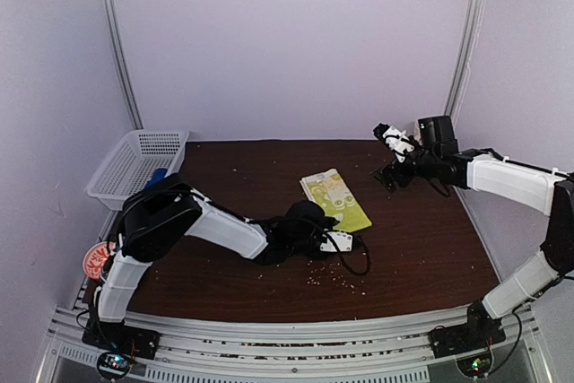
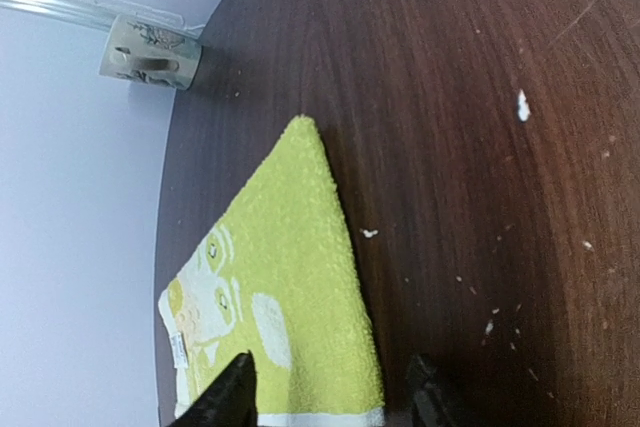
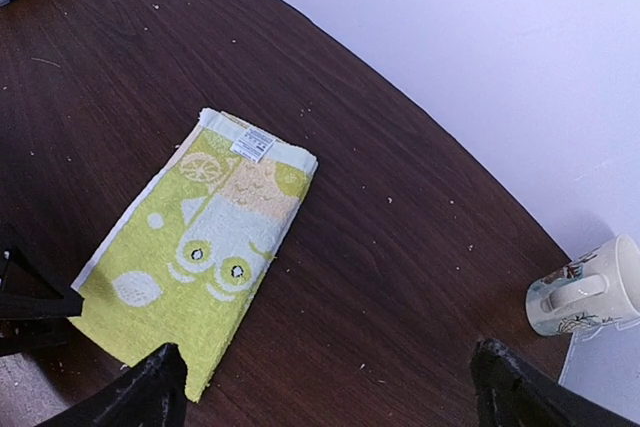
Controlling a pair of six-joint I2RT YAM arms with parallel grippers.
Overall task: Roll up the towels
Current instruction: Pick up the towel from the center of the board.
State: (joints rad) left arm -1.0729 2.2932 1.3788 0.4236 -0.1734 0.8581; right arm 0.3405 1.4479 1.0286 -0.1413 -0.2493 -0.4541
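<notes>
The yellow-green towel (image 1: pixel 336 198) lies flat and folded at the middle of the dark table; it also shows in the left wrist view (image 2: pixel 290 287) and the right wrist view (image 3: pixel 200 247). My left gripper (image 1: pixel 352 238) is open at the towel's near edge (image 2: pixel 328 402), one finger (image 2: pixel 225 397) over the cloth and the other (image 2: pixel 430 397) over bare wood. My right gripper (image 1: pixel 387 178) is open and empty, raised to the right of the towel (image 3: pixel 335 397). A patch of royal-blue towel (image 1: pixel 157 175) shows in the basket, mostly hidden.
A white mesh basket (image 1: pixel 134 159) stands at the rear left. A patterned mug (image 3: pixel 590 287) sits near the back wall, also in the left wrist view (image 2: pixel 150 52). Pale crumbs (image 1: pixel 336 280) lie scattered on the wood. Walls enclose the table.
</notes>
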